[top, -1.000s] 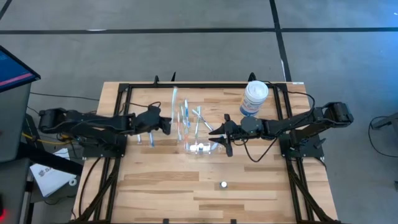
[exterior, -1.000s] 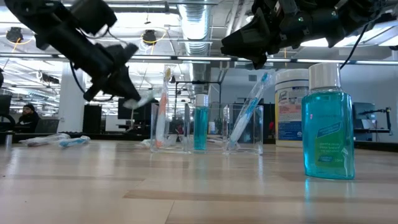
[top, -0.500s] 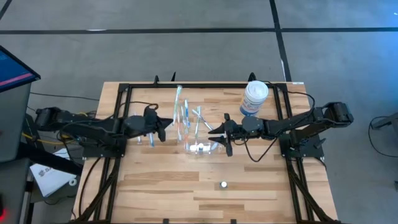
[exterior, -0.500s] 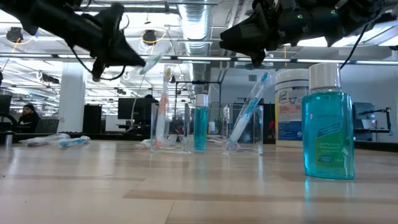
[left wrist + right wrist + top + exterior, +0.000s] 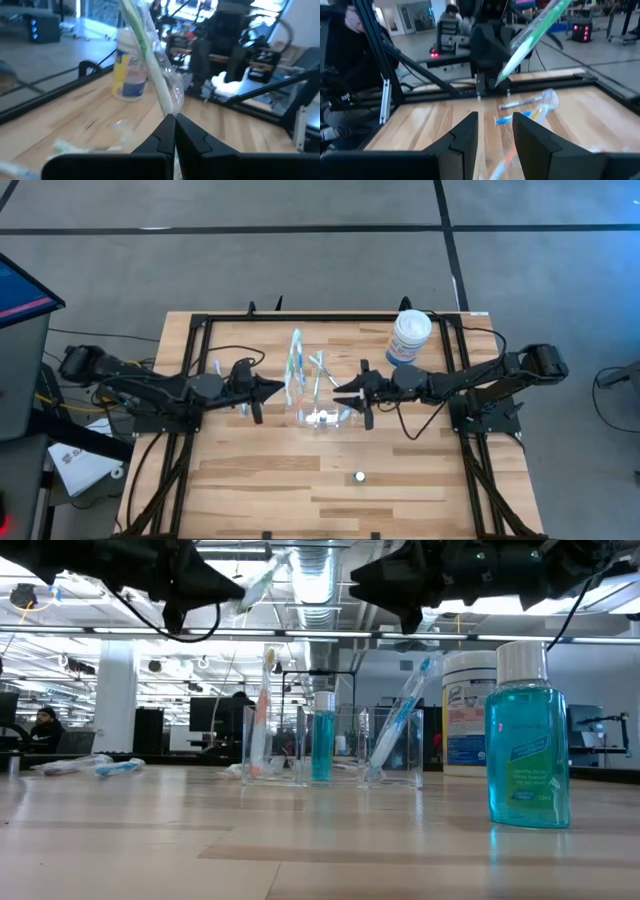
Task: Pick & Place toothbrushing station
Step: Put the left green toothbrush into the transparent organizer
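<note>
The clear holder (image 5: 330, 745) stands mid-table with toothbrushes (image 5: 400, 720) and a blue-filled tube (image 5: 322, 740) upright in its compartments. My left gripper (image 5: 270, 388) is just left of it, raised well above the table and pointing level, shut on a wrapped toothbrush (image 5: 258, 578) that slants up past the fingers. My right gripper (image 5: 345, 393) hovers at the holder's right side, at about the same height (image 5: 368, 585). It is open, with nothing between its fingers (image 5: 465, 135). My left gripper pinches the wrapped toothbrush by its lower end (image 5: 169, 107), between the two fingertips. The fingers come level from the table's left. The toothbrush juts up and away from them at a slant, lifted clear of the table and the holder.
Loose wrapped toothbrushes (image 5: 100, 765) lie on the table at the left. A large white tub (image 5: 408, 338) stands at the far right, and a blue liquid bottle (image 5: 525, 735) near the front. A dark frame (image 5: 200, 330) borders the table.
My left gripper has risen with the toothbrush and tipped from pointing down to level, edging toward the holder. The toothbrush, first hanging low by the holder, now points up high above it. The left arm's rear has shifted slightly toward the table's far side.
</note>
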`<state>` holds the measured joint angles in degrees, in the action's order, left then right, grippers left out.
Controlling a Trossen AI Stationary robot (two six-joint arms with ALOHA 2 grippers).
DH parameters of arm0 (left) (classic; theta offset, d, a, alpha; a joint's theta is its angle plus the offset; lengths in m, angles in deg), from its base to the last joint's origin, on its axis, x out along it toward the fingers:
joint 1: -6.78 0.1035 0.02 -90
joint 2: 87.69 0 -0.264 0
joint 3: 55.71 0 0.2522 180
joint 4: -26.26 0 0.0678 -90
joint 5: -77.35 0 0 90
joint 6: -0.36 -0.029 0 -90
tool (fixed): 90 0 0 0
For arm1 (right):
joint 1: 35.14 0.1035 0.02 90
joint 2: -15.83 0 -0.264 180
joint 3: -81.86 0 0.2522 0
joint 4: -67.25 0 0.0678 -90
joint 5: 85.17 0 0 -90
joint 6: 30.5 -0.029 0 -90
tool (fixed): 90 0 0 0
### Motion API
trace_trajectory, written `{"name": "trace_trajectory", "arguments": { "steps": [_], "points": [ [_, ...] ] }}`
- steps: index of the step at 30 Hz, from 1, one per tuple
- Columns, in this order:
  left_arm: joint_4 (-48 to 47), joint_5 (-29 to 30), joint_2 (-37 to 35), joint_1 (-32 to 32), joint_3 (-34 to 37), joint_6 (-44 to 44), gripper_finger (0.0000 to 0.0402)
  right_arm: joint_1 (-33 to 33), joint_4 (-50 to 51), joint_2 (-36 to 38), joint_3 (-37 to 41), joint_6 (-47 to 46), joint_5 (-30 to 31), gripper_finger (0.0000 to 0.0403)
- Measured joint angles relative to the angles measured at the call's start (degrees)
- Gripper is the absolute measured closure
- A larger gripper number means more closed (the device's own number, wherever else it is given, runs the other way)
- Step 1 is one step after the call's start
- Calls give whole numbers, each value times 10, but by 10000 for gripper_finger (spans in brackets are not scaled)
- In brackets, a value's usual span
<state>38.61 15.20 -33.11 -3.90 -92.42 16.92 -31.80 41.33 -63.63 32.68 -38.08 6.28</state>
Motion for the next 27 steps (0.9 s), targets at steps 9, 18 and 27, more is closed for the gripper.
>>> {"name": "trace_trajectory", "arguments": {
  "steps": [9,18,27],
  "points": [
    [141,-31,81,-14,0,-80,401,0,-59,0,0,-2,-2,290],
    [206,-53,135,-13,-2,-101,401,0,-125,0,0,-11,-2,290],
    [208,-75,183,-13,-48,-118,401,-7,-106,-6,-37,-10,-2,290]
  ]
}}
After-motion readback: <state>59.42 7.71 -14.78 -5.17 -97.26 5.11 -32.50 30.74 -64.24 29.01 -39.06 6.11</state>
